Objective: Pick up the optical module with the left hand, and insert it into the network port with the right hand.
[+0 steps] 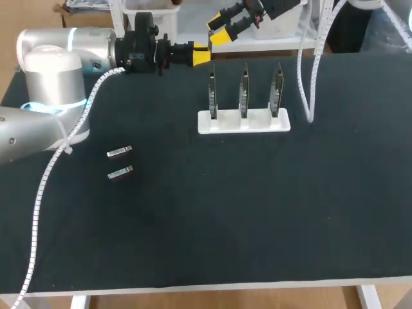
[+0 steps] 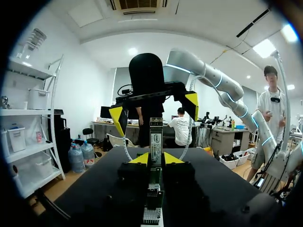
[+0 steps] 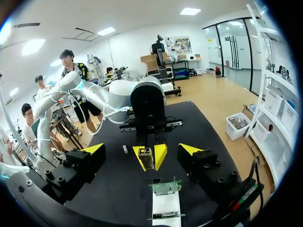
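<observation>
Loose modules (image 1: 120, 152): two lying on the counter (image 1: 193, 225), well apart from both arms.
Left pincer (image 1: 201, 56): clamped on the optical module (image 2: 155, 137), held above the counter's far edge.
Right pincer (image 1: 219, 30): wide, facing the module end-on.
Risk: a skewed handover grip would likely jam it at the network port rack (image 1: 243, 122).

**Robotics lab: two robot arms at a counter of network hardware**

A counter (image 1: 257, 219) covered in black matting fills the scene. The silver left arm (image 1: 51, 96), trailed by a white spiral-wrapped cable (image 1: 45, 183), comes in at the far left. Its yellow-tipped left claw (image 1: 201, 56) grips a small optical module (image 2: 155, 137). The right claw (image 1: 219, 35) faces it, fingers apart. A white holder (image 1: 243, 123) props three bare network cards (image 1: 244, 90) upright. Two spare modules (image 1: 120, 152) lie on the left.
</observation>
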Controlling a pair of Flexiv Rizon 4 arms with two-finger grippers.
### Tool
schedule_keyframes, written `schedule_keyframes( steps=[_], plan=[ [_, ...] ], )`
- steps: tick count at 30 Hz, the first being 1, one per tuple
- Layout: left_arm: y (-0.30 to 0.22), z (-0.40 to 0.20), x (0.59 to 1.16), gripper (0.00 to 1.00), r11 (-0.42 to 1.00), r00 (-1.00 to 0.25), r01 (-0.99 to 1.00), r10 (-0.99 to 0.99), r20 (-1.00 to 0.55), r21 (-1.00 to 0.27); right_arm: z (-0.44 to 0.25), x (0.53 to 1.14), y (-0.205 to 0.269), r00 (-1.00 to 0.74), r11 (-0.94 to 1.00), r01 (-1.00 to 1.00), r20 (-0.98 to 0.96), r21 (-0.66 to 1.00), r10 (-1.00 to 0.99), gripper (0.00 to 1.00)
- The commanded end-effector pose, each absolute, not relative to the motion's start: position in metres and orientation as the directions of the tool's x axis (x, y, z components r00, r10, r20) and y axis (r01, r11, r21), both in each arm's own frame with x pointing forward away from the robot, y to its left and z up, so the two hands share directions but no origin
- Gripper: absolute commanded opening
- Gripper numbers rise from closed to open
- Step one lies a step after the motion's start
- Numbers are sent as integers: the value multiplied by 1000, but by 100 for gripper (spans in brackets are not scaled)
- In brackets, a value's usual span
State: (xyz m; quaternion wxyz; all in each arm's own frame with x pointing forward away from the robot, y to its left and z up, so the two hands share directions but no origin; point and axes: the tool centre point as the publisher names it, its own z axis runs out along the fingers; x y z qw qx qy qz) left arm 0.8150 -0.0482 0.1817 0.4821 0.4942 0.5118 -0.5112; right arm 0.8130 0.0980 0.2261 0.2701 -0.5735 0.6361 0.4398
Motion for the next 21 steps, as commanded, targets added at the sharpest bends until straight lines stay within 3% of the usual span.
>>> schedule_keyframes(
  steps=[1,13,14,15,16,21],
  plan=[
    [-48,181,816,0,-12,-46,999,12,-999,-46,228,822,101,-194,-106,-953,-843,282,-502,100],
    [-48,181,816,0,-12,-46,999,12,-999,-46,228,821,102,-193,-106,-953,-839,283,-508,100],
    [-48,181,816,0,-12,-46,999,12,-999,-46,228,821,102,-194,-105,-953,-839,284,-508,62],
    [-48,181,816,0,-12,-46,999,12,-999,-46,228,821,102,-195,-103,-953,-840,284,-507,40],
    [-48,181,816,0,-12,-46,999,12,-999,-46,227,821,101,-196,-103,-953,-840,285,-507,0],
    [-48,181,816,0,-12,-46,999,12,-999,-46,228,818,101,-194,-106,-953,-838,285,-510,0]
  ],
)
